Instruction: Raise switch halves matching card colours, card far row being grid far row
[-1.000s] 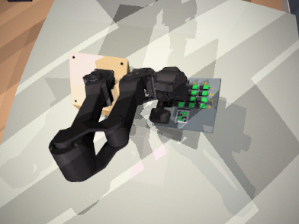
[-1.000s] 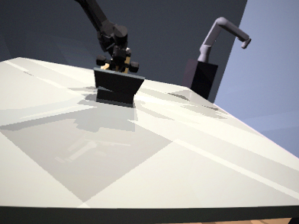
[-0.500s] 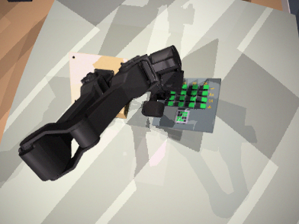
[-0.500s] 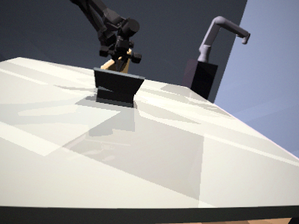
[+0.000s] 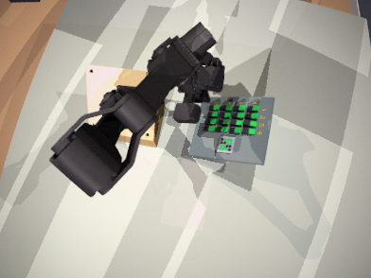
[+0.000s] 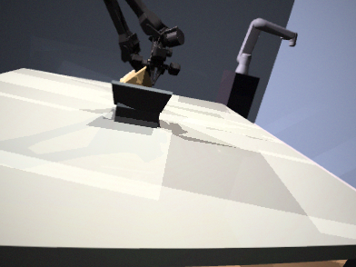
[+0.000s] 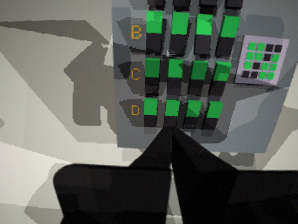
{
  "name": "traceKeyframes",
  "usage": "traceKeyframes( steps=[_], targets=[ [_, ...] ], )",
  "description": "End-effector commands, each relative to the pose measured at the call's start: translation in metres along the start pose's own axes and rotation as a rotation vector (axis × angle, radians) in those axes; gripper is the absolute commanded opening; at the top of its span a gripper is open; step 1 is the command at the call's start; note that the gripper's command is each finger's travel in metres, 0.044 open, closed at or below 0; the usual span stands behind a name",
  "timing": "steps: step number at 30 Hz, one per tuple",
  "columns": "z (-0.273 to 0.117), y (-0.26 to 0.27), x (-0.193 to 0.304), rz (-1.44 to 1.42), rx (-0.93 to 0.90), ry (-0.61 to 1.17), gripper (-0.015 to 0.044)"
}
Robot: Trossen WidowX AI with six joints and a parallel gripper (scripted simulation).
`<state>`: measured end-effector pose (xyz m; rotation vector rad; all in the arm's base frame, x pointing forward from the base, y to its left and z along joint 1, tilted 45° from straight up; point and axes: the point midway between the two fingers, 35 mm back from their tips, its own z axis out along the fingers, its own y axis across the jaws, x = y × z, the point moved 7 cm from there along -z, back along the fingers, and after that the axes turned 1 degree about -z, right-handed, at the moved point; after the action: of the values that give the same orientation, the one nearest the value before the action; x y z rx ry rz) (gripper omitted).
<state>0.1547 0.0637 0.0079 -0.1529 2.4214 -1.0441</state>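
The panel [image 5: 257,153] [image 6: 141,96] [image 7: 250,137] shows its face from above, with four rows of two-tone switches [image 5: 240,114] [image 7: 179,24] and orange marks along two sides. The exterior view gives only its dark back instead, tilted over a blocky support [image 6: 136,116], while the wrist view makes the letters B, C and D readable at the left. The small card [image 5: 225,145] [image 7: 241,60] lies on the panel at six o'clock from the grid in the top view and at three o'clock in the wrist view (its bottom row there reads dark, dark, green, green).

The claw [image 5: 196,100] [image 6: 153,83] [image 7: 169,132] has its fingers together with nothing between them. In the wrist view, row D lies at twelve o'clock from the tips and the card at two; contact with the panel cannot be told.

The switch caps are small, boxy rockers, green on one half and dark on the other. Matte black, chunky links form the arm [image 5: 166,71] [image 6: 152,23], beside a pale wooden slab [image 5: 104,78] [image 6: 136,77] at nine o'clock from the panel in the top view. Beneath spreads a pale tabletop [image 5: 118,227] [image 6: 91,204] [image 7: 30,175] streaked with angular shadows.
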Motion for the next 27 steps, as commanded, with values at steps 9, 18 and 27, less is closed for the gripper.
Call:
traceKeyframes(
  steps=[9, 18, 27],
  targets=[
    [0.036, 0.014, 0.004, 0.004, 0.005, 0.021, 0.0],
    [0.046, 0.013, 0.004, 0.004, 0.007, 0.021, 0.0],
    [0.055, 0.014, 0.004, 0.004, 0.006, 0.021, 0.0]
  ],
)
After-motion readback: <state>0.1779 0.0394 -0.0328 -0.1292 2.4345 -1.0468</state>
